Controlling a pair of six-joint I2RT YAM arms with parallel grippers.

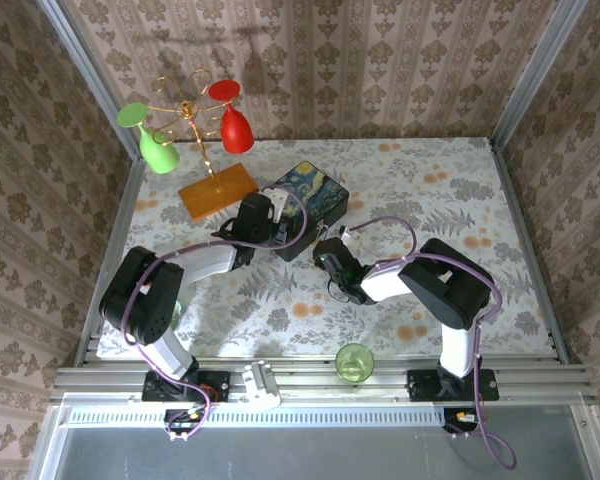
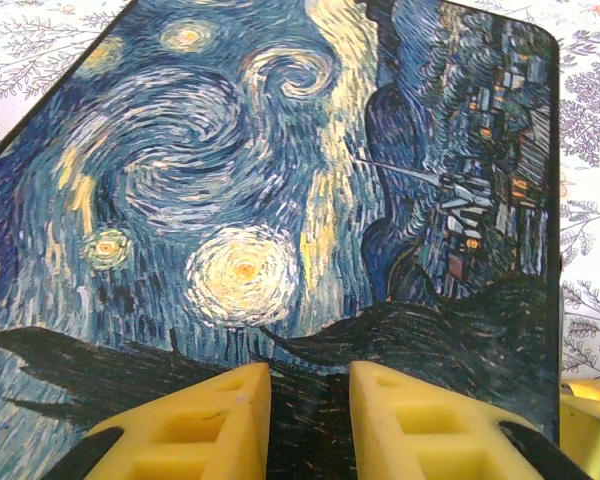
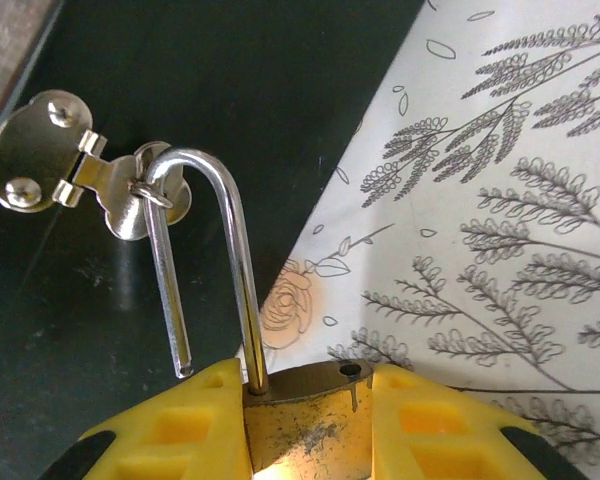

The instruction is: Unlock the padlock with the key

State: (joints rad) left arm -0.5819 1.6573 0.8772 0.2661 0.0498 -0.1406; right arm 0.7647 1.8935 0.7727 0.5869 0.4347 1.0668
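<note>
Yellow fingertips of the right gripper (image 3: 308, 378) clamp the small brass padlock (image 3: 305, 425) by its body. Its silver shackle (image 3: 235, 230), one end out of the body, hooks through the brass latch (image 3: 40, 150) of the dark painted box (image 2: 240, 180). Over the starry lid, the left gripper (image 2: 310, 378) stands slightly parted, holding nothing.

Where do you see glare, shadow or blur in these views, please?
Right wrist: glare whitens the padlock at its base, shackle crisp. Left wrist: box lid sharp, fingertips slightly soft. Top external: even light, glass rack casts a shadow on the back wall.
</note>
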